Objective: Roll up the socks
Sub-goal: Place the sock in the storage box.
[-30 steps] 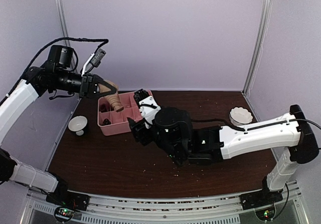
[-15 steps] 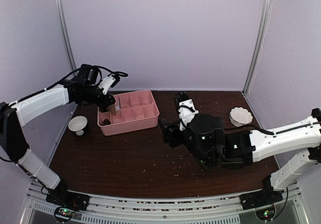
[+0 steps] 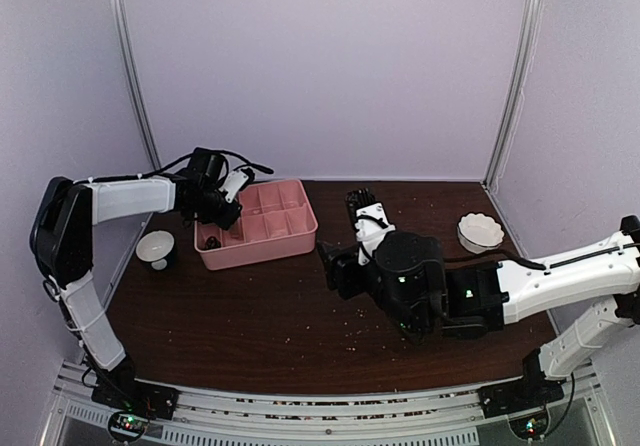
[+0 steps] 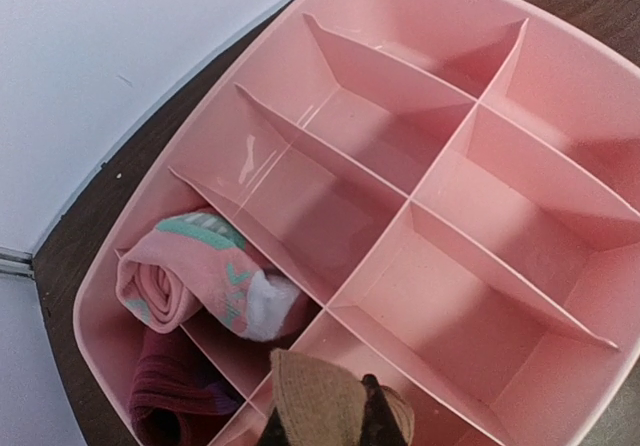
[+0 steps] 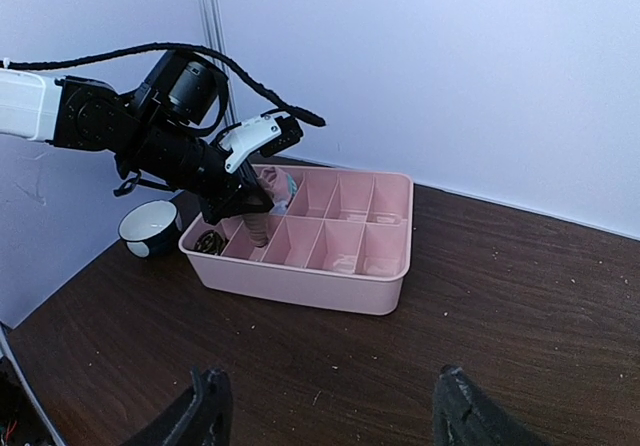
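Left hand (image 5: 243, 204) pinching tan sock roll (image 4: 335, 401) low over divided tray (image 4: 560, 96), just beside pink sock roll (image 4: 200, 276). Best to seat it fully in an empty cell before letting go. Right hand (image 5: 328, 406) spread, idle.

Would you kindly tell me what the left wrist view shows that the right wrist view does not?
Left wrist only: a clear look at the rolled pink sock and dark red bundle in adjoining end compartments. Right wrist only: the whole left gripper, the small bowl, the open right gripper. Both: the pink tray and the gripped tan sock.
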You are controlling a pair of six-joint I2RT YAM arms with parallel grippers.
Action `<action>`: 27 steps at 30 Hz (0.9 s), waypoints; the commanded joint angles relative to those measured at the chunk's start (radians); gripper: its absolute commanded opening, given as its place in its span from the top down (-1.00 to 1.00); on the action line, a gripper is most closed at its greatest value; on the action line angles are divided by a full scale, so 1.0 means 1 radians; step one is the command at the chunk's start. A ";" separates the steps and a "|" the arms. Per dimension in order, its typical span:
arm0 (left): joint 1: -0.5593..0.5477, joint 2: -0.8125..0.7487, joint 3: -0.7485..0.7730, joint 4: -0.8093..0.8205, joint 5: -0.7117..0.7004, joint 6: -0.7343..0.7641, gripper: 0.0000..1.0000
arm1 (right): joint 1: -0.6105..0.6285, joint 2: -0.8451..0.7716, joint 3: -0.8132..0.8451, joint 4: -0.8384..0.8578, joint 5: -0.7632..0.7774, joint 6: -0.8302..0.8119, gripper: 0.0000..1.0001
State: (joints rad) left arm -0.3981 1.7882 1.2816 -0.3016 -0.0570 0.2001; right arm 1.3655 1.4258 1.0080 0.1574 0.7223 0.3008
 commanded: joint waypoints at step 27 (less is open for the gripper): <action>0.052 -0.302 0.066 -0.305 0.111 -0.028 -0.96 | -0.071 -0.268 -0.103 -0.227 0.089 0.131 -0.99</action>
State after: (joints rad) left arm -0.3923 1.6005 1.3258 -0.5083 -0.0238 0.1474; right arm 1.3281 1.2510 0.9466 0.0849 0.7597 0.3733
